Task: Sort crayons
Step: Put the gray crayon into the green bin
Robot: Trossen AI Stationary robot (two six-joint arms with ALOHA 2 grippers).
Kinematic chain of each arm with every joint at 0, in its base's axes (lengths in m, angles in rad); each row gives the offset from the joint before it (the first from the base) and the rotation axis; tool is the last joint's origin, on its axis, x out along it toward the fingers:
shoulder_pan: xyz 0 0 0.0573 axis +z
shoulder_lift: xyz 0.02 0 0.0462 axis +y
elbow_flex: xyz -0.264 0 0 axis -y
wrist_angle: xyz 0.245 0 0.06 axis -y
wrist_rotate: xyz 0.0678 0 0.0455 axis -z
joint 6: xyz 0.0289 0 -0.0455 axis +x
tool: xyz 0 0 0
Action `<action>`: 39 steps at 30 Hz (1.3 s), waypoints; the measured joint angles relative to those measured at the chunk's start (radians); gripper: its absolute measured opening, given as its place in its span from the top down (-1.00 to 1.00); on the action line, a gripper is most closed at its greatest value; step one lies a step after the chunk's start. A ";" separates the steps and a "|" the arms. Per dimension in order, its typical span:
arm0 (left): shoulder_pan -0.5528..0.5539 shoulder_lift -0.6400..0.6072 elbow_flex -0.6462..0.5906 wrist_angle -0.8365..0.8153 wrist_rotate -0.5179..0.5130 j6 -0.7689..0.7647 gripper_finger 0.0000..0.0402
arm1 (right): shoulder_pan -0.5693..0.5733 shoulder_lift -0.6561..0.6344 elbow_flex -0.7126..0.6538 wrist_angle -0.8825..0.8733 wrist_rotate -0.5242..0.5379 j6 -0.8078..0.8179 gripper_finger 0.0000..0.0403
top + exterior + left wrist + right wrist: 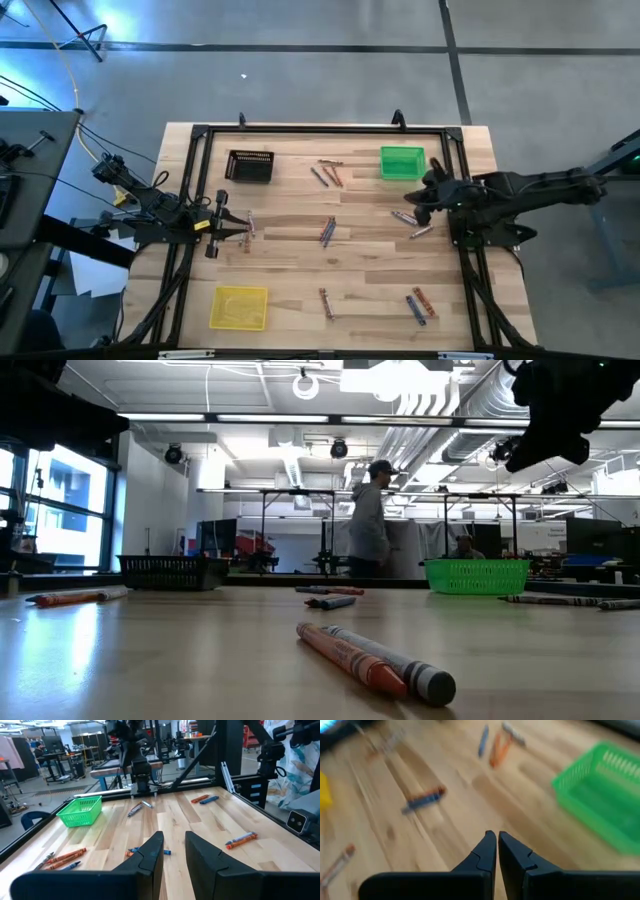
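Crayons lie scattered flat on the wooden table in small groups: near the far middle (328, 175), at the centre (327, 231), near the front (326, 302), at the front right (420, 305), and below my right gripper (410, 225). An orange and a grey crayon (375, 660) lie closest in the low view. My left gripper (240, 227) is raised over the table's left side, slightly open and empty (172, 842); two crayons (145, 852) lie just beyond its fingertips. My right gripper (420, 205) is raised over the right side, shut and empty (497, 840).
A black basket (250, 166) stands at the far left, a green basket (402, 162) at the far right, and a yellow tray (239, 307) at the near left. A black frame (320, 128) rims the table. A person (370, 520) stands in the room beyond.
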 joint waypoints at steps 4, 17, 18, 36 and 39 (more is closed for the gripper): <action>0.000 0.000 0.000 0.000 0.000 0.000 0.65 | 0.000 0.105 0.051 -0.118 -0.074 0.029 0.92; 0.000 0.000 0.000 0.000 0.000 -0.009 0.65 | 0.000 0.298 0.073 -0.178 -0.312 -0.033 0.92; 0.000 0.000 0.000 -0.001 0.000 -0.015 0.65 | 0.000 0.307 0.073 -0.178 -0.327 -0.038 0.91; 0.000 0.000 0.000 -0.003 0.000 -0.017 0.65 | 0.004 0.477 0.074 -0.296 -0.331 -0.523 0.30; 0.000 0.000 0.000 -0.003 0.000 -0.017 0.65 | 0.004 0.520 0.074 -0.314 -0.305 -0.589 0.30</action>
